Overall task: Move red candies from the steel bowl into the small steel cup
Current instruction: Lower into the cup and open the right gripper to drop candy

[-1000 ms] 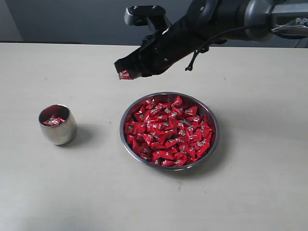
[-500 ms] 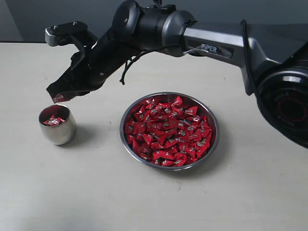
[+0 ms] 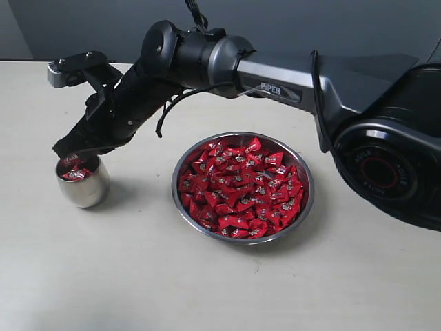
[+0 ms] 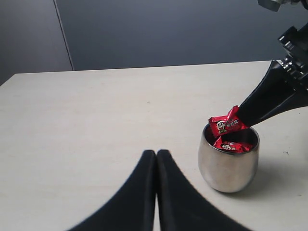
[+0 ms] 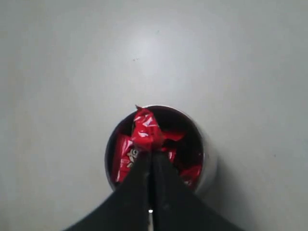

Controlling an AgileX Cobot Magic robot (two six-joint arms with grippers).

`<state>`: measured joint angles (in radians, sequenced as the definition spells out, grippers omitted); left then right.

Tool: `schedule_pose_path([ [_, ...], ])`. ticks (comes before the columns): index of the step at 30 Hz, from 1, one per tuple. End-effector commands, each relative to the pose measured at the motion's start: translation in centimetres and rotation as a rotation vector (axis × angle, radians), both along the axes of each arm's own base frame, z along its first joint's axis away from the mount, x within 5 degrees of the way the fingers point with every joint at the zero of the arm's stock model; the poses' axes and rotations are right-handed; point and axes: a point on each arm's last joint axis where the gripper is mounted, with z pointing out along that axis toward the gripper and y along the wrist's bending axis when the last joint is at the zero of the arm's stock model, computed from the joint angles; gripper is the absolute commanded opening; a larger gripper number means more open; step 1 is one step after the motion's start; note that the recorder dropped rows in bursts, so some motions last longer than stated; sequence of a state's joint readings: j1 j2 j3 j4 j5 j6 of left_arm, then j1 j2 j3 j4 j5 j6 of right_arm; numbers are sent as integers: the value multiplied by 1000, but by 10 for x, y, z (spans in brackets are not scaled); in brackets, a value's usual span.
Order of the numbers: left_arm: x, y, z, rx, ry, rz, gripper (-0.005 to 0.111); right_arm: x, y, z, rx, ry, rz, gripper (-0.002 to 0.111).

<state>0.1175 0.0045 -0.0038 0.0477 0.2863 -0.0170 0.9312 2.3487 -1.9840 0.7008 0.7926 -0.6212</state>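
the left claw (image 4: 156,153) is held high over the pale table (image 4: 96,120), its two black fingers pressed together with nothing between them; the cup (image 4: 226,166) stands a little beyond its tips. out on the table the bowl (image 3: 311,186) sits wide and shallow, heaped with red candies (image 3: 241,189) nearly to the rim. to its left, well apart from it, is that same cup, upright, with a few red ones already lying inside. right over the cup's mouth is the right claw (image 3: 69,157), closed tight on a candy (image 5: 144,130) pinched by one end, the wrapper hanging at rim level above the ones inside. the black arm (image 3: 207,62) behind it stretches back across the table from the right, passing beyond the bowl, and a dark grey wall (image 3: 103,27) closes off the far edge
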Motion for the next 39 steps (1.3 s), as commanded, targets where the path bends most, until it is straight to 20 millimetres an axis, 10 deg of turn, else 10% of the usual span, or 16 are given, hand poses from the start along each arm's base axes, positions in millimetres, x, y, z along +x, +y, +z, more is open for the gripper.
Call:
schedule_pose_path([
  [1,0,0,-1,-4,-3,1,0,2,1,2,8,-29,-2,-1],
  [16,0,0,-1,-4,-3,1,0,2,1,2,1,-37,2,0],
  [24,0,0,-1,-4,-3,1,0,2,1,2,2,-38,1,39],
  [39,0,0,-1,-4,-3,1,0,5,-5,26,10,-139,0,37],
])
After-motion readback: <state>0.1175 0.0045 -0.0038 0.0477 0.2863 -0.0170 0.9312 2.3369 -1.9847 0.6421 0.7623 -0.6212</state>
